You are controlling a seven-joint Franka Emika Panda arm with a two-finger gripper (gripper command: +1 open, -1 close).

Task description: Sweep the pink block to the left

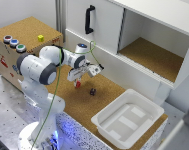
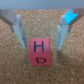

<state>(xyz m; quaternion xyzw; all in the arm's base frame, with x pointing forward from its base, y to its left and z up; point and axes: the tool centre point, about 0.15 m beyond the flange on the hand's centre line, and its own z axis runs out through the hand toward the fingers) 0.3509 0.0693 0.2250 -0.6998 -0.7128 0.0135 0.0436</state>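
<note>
The pink block (image 2: 40, 51) is a small reddish-pink cube with dark letters on its face, lying on the cork surface. In the wrist view it sits between my two fingertips (image 2: 22, 40), with a gap on each side. My gripper (image 2: 41, 45) is open and holds nothing. In the exterior view the gripper (image 1: 76, 79) hangs low over the cork board, directly above the pink block (image 1: 78, 84).
A tiny dark block (image 1: 93, 91) lies to the exterior view's right of the pink one. A white tray (image 1: 139, 126) sits at the board's near right. A yellow cube (image 1: 40, 38) and coloured buttons (image 1: 14, 43) top a box at the left. A cabinet with a black handle (image 1: 89, 20) stands behind.
</note>
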